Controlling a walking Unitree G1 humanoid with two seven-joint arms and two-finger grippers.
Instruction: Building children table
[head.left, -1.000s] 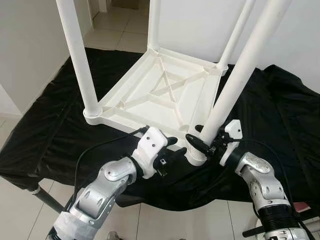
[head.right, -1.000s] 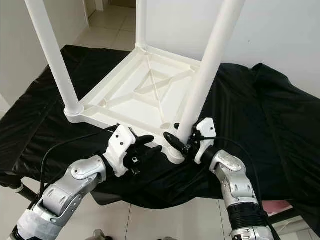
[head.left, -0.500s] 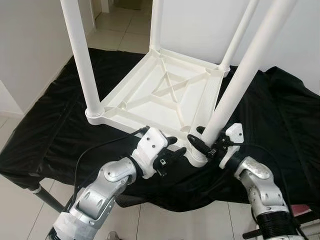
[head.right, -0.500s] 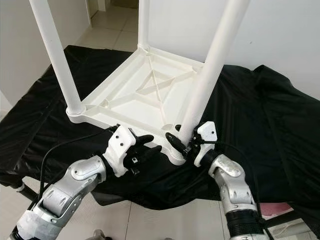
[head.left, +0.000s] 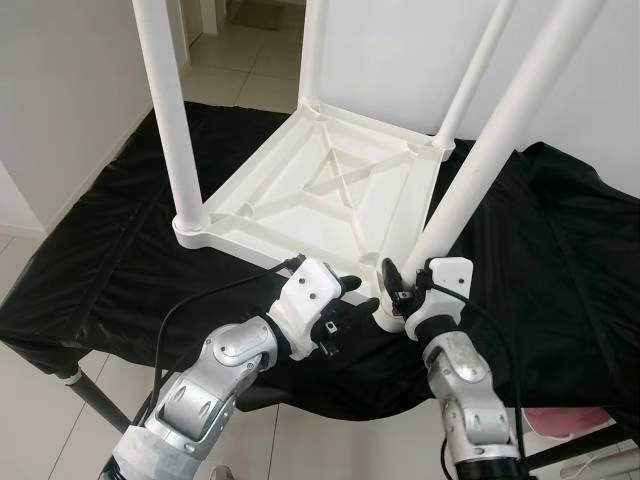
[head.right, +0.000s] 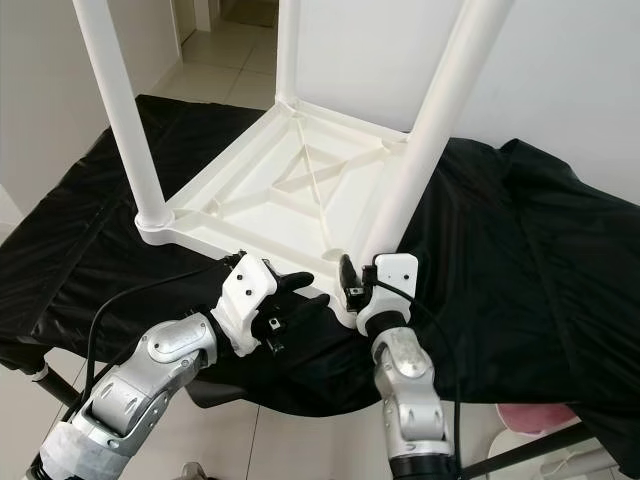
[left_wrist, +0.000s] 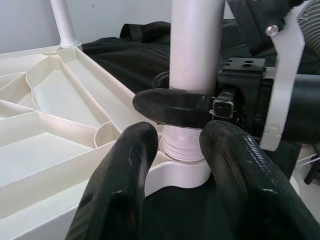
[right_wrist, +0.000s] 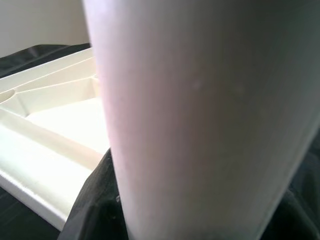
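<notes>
Comparing head views a second apart, you see the right gripper (head.left: 400, 287) has swung round the near leg (head.left: 480, 170), fingers clamped on its base: screwing likely under way. Left wrist view: left gripper (left_wrist: 175, 150) parted astride the ribbed socket (left_wrist: 183, 150). Tabletop (head.left: 330, 190) inverted on black cloth (head.left: 100, 270); ribbed white plastic.

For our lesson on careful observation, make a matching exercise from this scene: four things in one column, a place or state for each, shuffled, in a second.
1. tabletop
2. black cloth
3. right gripper
4. left gripper

A. clamped round the near leg
B. upside down
C. by the corner socket, fingers apart
D. spread beneath the table

Pairs: 1-B, 2-D, 3-A, 4-C
</notes>
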